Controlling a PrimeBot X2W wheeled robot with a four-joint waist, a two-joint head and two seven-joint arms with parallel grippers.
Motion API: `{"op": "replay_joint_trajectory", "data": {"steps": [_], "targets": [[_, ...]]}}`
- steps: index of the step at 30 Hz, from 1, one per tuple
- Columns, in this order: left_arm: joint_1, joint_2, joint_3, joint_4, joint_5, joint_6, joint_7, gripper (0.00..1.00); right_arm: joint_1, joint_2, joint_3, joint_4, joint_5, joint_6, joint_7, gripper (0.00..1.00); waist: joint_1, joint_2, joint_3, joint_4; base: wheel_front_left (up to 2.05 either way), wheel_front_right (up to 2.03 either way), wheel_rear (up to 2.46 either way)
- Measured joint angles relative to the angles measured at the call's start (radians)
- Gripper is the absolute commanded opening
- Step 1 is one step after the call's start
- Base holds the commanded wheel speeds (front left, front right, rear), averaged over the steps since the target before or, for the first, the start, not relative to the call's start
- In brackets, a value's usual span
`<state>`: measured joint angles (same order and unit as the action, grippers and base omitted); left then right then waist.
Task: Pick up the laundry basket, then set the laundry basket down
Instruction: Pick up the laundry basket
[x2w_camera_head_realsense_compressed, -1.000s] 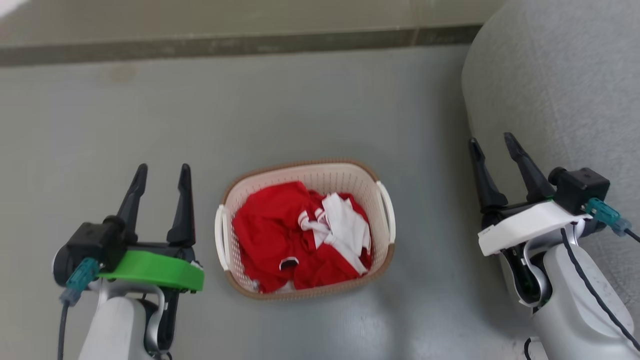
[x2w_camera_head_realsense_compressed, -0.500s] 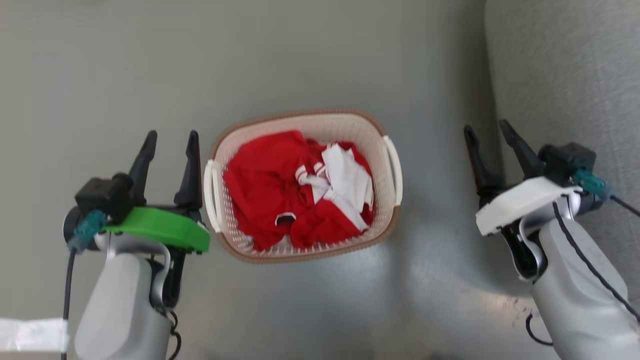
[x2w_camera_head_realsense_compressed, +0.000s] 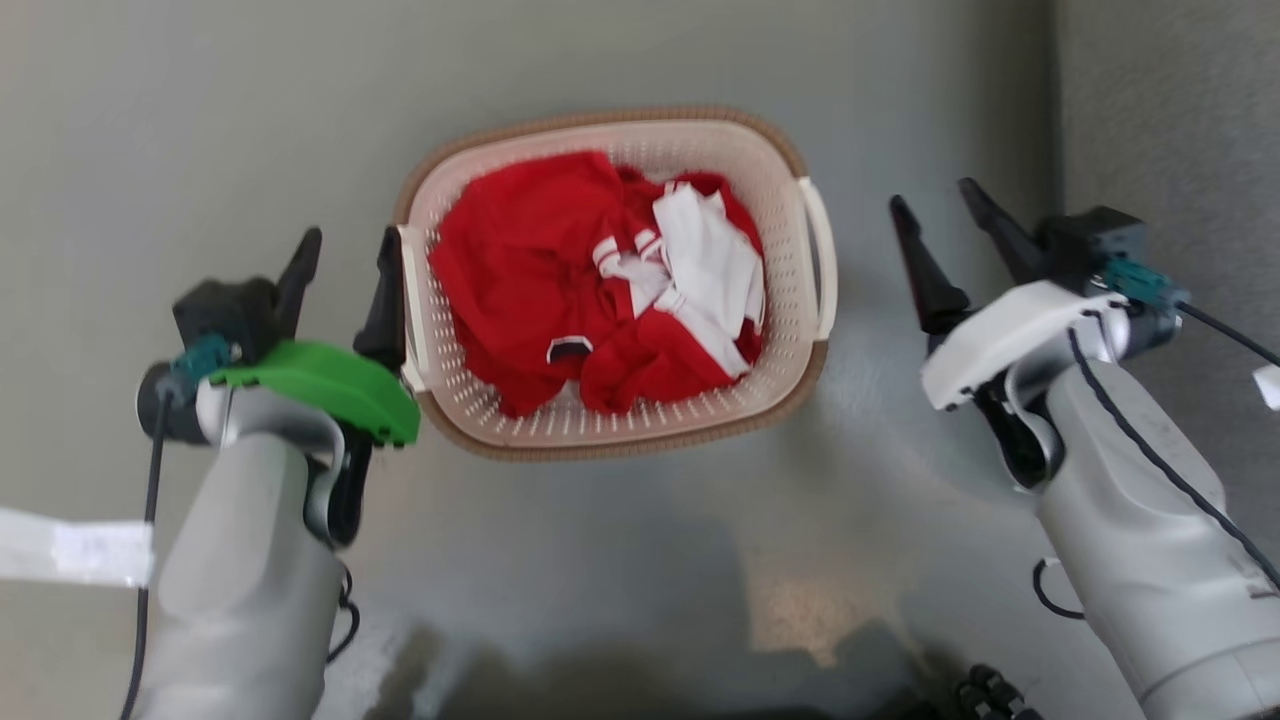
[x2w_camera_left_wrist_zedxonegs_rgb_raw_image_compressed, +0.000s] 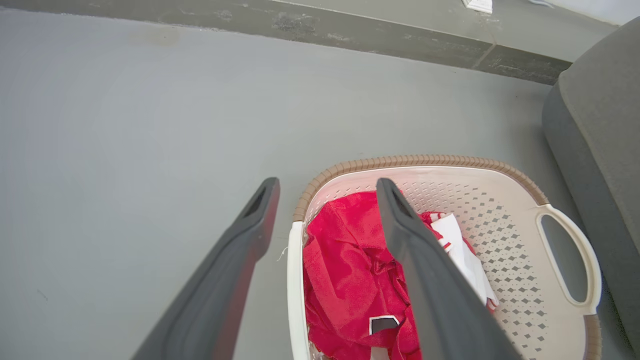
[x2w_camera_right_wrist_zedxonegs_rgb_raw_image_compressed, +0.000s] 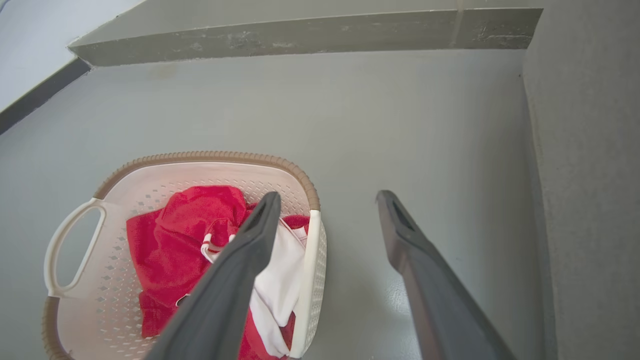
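The laundry basket (x2w_camera_head_realsense_compressed: 600, 118) stands on the grey floor, cream-white and perforated with a brown rim, holding red and white clothes (x2w_camera_head_realsense_compressed: 600, 270). My left gripper (x2w_camera_head_realsense_compressed: 350, 245) is open right beside the basket's left handle (x2w_camera_head_realsense_compressed: 410, 300), its inner finger at the handle. In the left wrist view that handle (x2w_camera_left_wrist_zedxonegs_rgb_raw_image_compressed: 295, 280) lies between the open left gripper's (x2w_camera_left_wrist_zedxonegs_rgb_raw_image_compressed: 327, 185) two fingers. My right gripper (x2w_camera_head_realsense_compressed: 935, 200) is open a short way right of the right handle (x2w_camera_head_realsense_compressed: 822, 255). In the right wrist view the open right gripper (x2w_camera_right_wrist_zedxonegs_rgb_raw_image_compressed: 328, 196) frames that handle (x2w_camera_right_wrist_zedxonegs_rgb_raw_image_compressed: 312, 270). Neither holds anything.
A grey upholstered seat (x2w_camera_head_realsense_compressed: 1170, 120) rises close on the right, just behind my right gripper. A dark low step (x2w_camera_left_wrist_zedxonegs_rgb_raw_image_compressed: 350, 30) crosses the floor beyond the basket. A white tag (x2w_camera_head_realsense_compressed: 70, 550) shows at the left edge.
The head camera has tipped down, so the whole picture has shifted. Both grippers have come closer to the basket's sides; the left one has reached the left handle. Both stay open.
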<state>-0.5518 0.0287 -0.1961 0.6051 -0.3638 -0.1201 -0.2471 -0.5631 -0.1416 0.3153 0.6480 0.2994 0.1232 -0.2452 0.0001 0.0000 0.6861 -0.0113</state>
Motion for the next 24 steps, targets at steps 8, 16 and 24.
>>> {"op": "replay_joint_trajectory", "data": {"steps": [8,16,24], "targets": [[-0.126,-0.004,-0.015,0.118,0.000,0.000,0.030,1.00,-0.095,0.022,0.080,0.066,0.021,0.000,0.017,1.00,0.0000,0.0000,0.110,0.007,0.00,0.00,0.00],[-0.231,-0.007,-0.038,0.216,-0.012,0.000,0.071,1.00,-0.198,0.022,0.088,0.128,0.054,0.000,0.019,1.00,-0.0001,0.0000,0.219,0.012,0.00,0.00,0.00],[-0.274,-0.007,-0.062,0.301,-0.057,-0.003,0.080,1.00,-0.239,0.022,0.123,0.198,0.065,0.000,0.026,1.00,0.0000,0.0000,0.294,0.015,0.00,0.00,0.00]]}}
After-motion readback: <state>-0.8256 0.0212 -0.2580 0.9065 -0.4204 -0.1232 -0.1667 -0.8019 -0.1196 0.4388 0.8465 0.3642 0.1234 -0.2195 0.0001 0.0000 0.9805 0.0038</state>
